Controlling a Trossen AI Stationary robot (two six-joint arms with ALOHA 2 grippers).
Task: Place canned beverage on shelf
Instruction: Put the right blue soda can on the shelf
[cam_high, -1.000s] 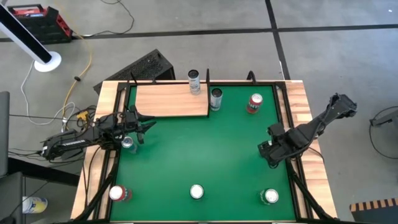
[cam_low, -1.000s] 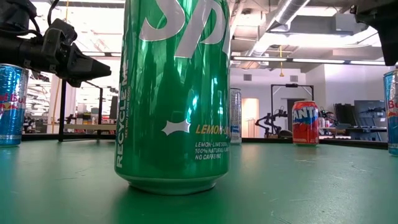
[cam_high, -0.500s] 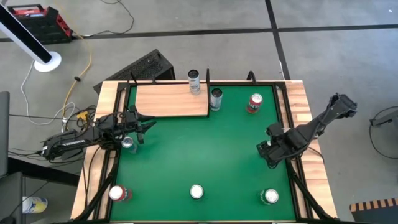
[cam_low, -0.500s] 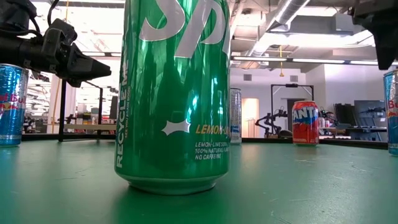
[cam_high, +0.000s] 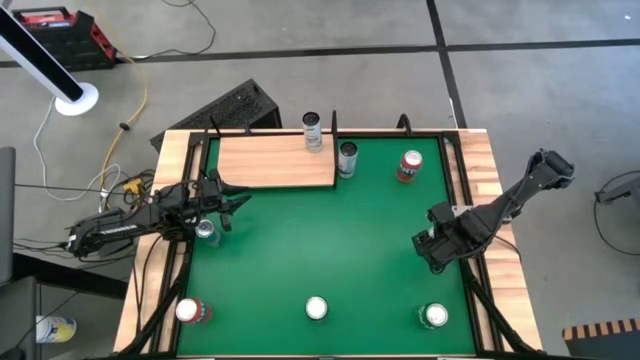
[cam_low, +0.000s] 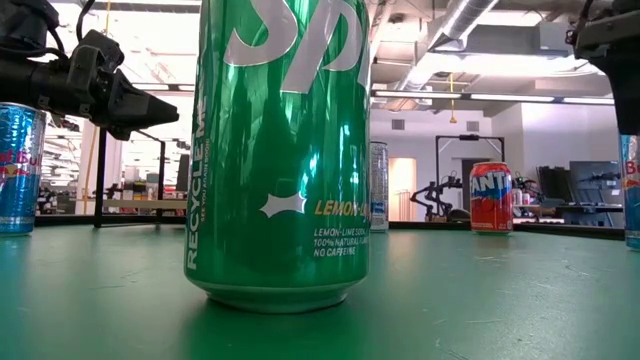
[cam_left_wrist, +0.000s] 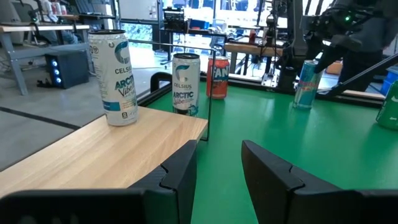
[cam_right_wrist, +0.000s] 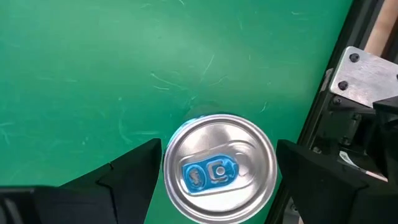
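The right gripper (cam_right_wrist: 214, 171) hung spread wide over a can (cam_right_wrist: 219, 169) — smooth, slippery, best gripped round its sides.

Right wrist view, looking straight down. One upright beverage can (cam_right_wrist: 219, 168) stands on the green tabletop (cam_right_wrist: 124, 68); its silver lid carries a blue pull tab (cam_right_wrist: 208, 174). The right claw (cam_right_wrist: 217, 177) is spread wide, one dark finger (cam_right_wrist: 127, 177) on each side of the can, neither touching it. A black frame rail (cam_right_wrist: 323, 112) and a bolted metal bracket (cam_right_wrist: 364, 74) run along the tabletop's edge.
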